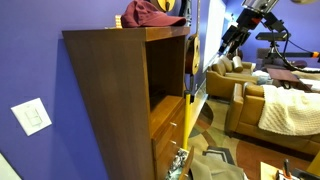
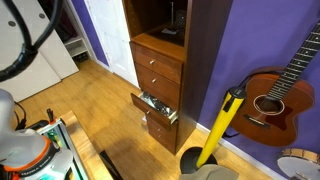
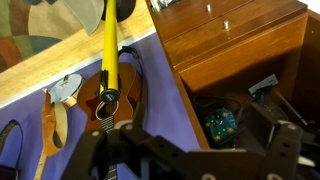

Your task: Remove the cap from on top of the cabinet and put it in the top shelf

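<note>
The maroon cap (image 1: 150, 13) lies on top of the tall dark-brown cabinet (image 1: 110, 90), near its front edge. The top shelf (image 1: 165, 65) is an open compartment under it and also shows in an exterior view (image 2: 165, 22). My gripper (image 1: 232, 44) hangs in the air well away from the cabinet's front, about level with its top. In the wrist view the gripper (image 3: 190, 160) is open and empty, looking down on the drawers. The cap is out of view there.
One lower drawer (image 2: 158, 106) stands pulled open, with silvery items inside. A yellow pole (image 2: 220, 125) and a guitar (image 2: 275, 95) lean on the purple wall beside the cabinet. Tan couches (image 1: 270, 105) stand behind the arm.
</note>
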`<state>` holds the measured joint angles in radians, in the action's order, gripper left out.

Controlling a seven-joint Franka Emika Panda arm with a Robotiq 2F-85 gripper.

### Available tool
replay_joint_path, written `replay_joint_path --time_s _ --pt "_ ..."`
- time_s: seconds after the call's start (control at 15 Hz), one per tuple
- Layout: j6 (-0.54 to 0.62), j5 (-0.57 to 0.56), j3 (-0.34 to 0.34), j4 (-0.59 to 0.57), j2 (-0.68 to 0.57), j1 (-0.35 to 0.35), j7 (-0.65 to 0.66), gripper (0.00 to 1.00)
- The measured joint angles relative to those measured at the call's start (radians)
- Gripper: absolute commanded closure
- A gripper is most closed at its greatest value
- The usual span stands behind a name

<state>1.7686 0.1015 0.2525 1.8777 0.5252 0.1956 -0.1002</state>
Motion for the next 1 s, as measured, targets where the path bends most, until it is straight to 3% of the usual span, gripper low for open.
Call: replay_joint_path --time_s 0.53,1.0 --pt "-0.132 0.014 0.007 -0.152 -0.002 0.003 0.06 0.0" --pt "-0.064 0.226 0.0 -0.235 -0.039 -0.031 0.2 0.0"
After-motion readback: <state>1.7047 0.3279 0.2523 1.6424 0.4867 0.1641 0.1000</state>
